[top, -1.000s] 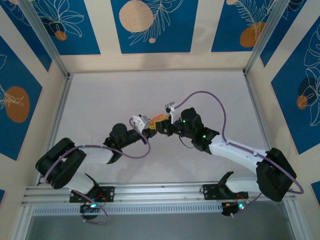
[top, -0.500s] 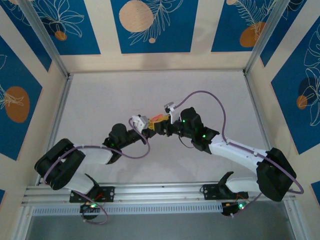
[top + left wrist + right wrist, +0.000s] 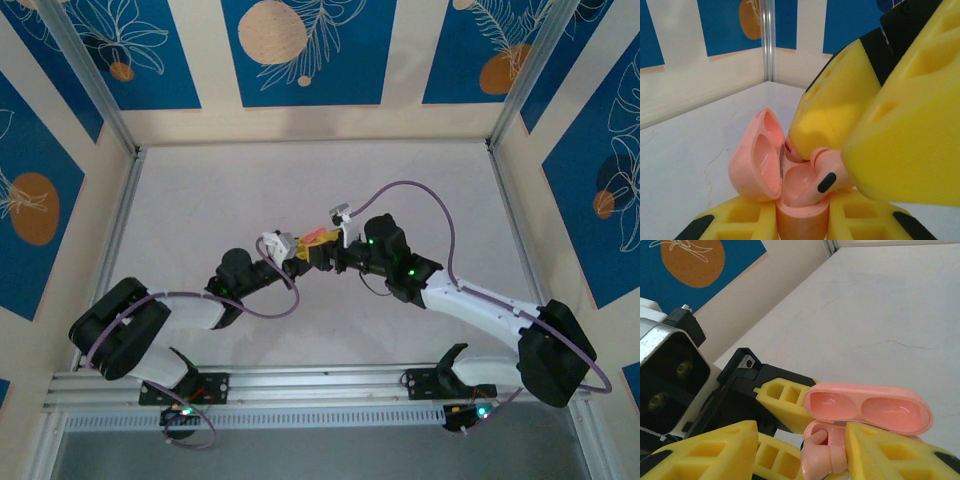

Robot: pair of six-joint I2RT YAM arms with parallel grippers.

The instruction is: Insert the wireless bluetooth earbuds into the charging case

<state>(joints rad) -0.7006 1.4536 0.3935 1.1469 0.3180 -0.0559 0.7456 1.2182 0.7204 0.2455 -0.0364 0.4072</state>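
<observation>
Partly hidden earbud (image 3: 820, 456) between right jaws

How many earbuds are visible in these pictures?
1 earbud is plainly visible, between the fingers of the open right gripper, at the open charging case that the left gripper holds. The other may be hidden inside the case.

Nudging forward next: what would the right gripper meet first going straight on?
The earbud between its fingers, then the open charging case just beyond it; depth is hard to judge.
</observation>
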